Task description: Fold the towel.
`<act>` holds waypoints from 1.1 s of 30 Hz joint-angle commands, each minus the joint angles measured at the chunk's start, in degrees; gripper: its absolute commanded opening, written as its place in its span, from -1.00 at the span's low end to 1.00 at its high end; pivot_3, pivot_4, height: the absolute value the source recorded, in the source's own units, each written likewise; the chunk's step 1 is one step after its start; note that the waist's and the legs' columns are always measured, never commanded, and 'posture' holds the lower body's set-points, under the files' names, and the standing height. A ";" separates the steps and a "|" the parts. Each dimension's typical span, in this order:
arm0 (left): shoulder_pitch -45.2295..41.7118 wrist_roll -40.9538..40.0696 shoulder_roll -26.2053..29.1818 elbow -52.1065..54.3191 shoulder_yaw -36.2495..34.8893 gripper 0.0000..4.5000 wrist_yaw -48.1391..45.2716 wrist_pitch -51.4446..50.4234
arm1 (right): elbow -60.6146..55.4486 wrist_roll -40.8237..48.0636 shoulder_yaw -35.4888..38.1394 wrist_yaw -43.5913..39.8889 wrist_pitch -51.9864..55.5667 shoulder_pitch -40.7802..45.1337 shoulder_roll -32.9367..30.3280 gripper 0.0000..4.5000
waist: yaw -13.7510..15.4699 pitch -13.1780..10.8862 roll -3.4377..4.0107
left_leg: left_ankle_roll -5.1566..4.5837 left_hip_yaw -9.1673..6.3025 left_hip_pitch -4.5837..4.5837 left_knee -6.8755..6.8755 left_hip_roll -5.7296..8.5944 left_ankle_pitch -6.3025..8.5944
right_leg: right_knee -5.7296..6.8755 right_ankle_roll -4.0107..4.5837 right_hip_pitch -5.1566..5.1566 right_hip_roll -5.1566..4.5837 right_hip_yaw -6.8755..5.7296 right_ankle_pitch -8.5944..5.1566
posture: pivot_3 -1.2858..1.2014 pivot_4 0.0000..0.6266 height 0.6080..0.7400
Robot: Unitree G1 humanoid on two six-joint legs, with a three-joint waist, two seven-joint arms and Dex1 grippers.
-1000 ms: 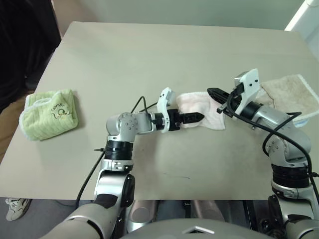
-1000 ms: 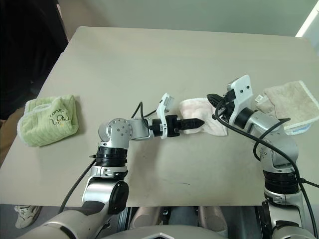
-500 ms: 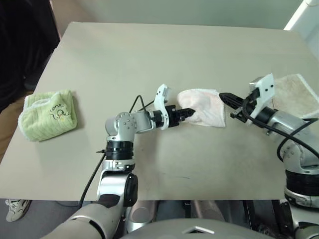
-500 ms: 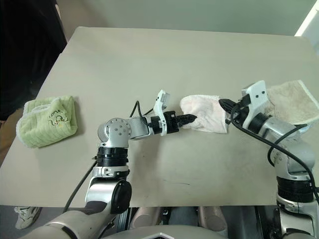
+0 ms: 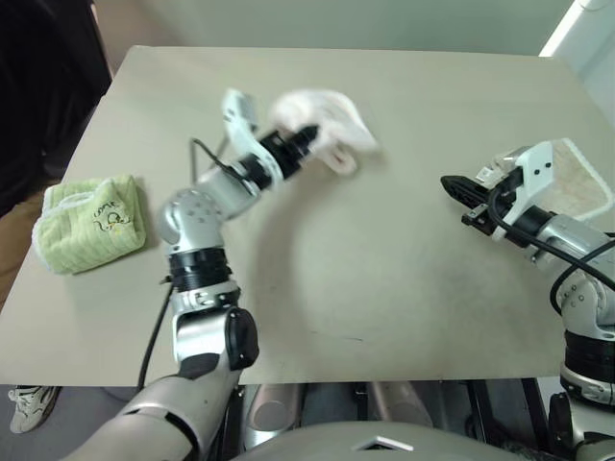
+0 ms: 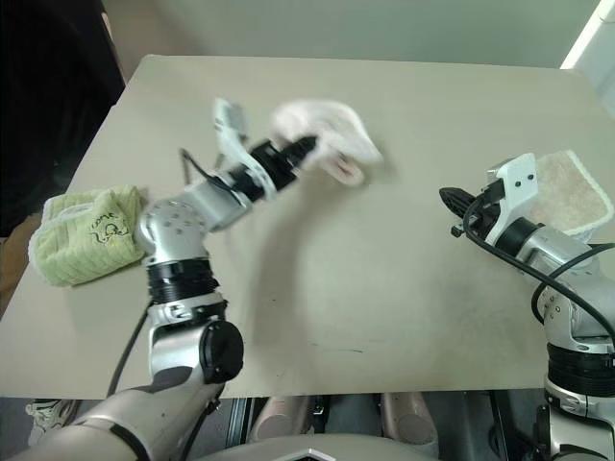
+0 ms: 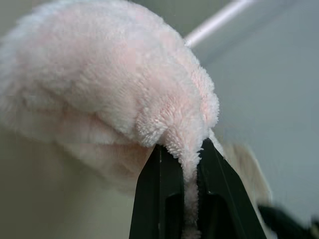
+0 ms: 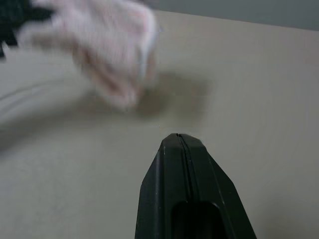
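The pale pink towel (image 5: pixel 329 120) hangs bunched in the air above the far middle of the table, blurred by motion. My left gripper (image 5: pixel 306 134) is shut on a fold of it, and the left wrist view shows the terry pinched between the two black fingers (image 7: pixel 164 174). My right gripper (image 5: pixel 450 182) is shut and holds nothing. It hovers over the right side of the table, well apart from the towel and pointing toward it. The right wrist view looks past the closed fingertips (image 8: pixel 179 139) at the towel (image 8: pixel 109 55).
A folded light green towel (image 5: pixel 91 221) with embroidery lies near the table's left edge. A beige towel (image 5: pixel 581 182) lies at the right edge behind my right arm. The tan table (image 5: pixel 384 288) is bare in the middle. A dark-clothed person stands at the far left.
My left gripper closed on the pink towel, then lifted it off the table and swung it up and to the left. My right gripper let it go and drew back to the right.
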State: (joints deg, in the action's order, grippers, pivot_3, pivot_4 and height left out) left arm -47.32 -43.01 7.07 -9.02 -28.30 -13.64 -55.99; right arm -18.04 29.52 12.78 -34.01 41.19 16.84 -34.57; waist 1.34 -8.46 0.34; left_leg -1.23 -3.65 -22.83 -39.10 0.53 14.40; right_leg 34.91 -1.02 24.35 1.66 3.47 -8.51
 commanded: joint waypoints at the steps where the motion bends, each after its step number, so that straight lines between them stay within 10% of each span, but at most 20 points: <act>1: -1.22 -1.25 3.92 2.47 -5.29 -0.99 3.61 5.65 | -1.05 0.50 2.03 0.50 -0.95 0.48 -0.78 -1.00 | -0.27 0.00 0.00 | 0.01 0.00 0.01 0.00 0.00 0.00 | 0.01 0.00 0.00 0.01 0.00 0.00 | 0.03 -0.52 1.00; 9: 10.26 -1.78 14.93 9.47 -17.28 -0.99 9.22 12.56 | 0.70 0.22 0.50 -0.41 -1.65 1.81 -0.61 -1.00 | -0.67 0.00 0.00 | 0.14 0.01 0.01 0.03 0.00 0.00 | -0.04 0.50 0.05 0.02 -0.01 0.14 | 0.03 -0.52 1.00; 18: 24.62 -2.88 15.08 9.88 -22.39 -0.99 10.64 17.06 | 5.18 -1.16 -2.28 -2.46 -3.37 5.73 -0.60 -1.00 | 0.08 0.00 -0.02 | 0.13 -0.03 -0.07 -0.01 0.01 0.08 | 0.00 0.97 0.04 0.02 -0.01 -0.21 | 0.03 -0.52 1.00; 31: 30.04 -13.09 14.13 13.21 -22.36 0.96 8.75 16.65 | 3.82 -1.01 -3.64 -2.46 -3.46 5.10 0.35 -1.00 | -0.49 0.00 -0.02 | 0.13 -0.07 -0.01 0.02 0.00 0.12 | 0.03 1.04 0.09 0.05 -0.06 0.06 | 0.03 -0.52 1.00; 33: 32.09 -16.37 14.63 14.98 -22.07 0.99 7.44 14.98 | 3.14 -0.80 -3.43 -2.29 -3.11 4.53 0.35 -1.00 | -0.59 0.00 -0.02 | 0.14 -0.07 -0.01 0.02 0.00 0.11 | 0.03 0.96 0.10 0.05 -0.05 0.03 | 0.03 -0.52 1.00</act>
State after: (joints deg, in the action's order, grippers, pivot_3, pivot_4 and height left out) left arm -15.81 -56.49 20.29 2.56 -50.39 -4.74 -40.09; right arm -12.45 27.95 8.28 -36.49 38.37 21.36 -34.03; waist 0.75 -8.46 0.31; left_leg -1.09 -3.72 -22.85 -39.07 0.52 14.50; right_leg 34.93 -0.06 24.46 1.71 3.42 -8.48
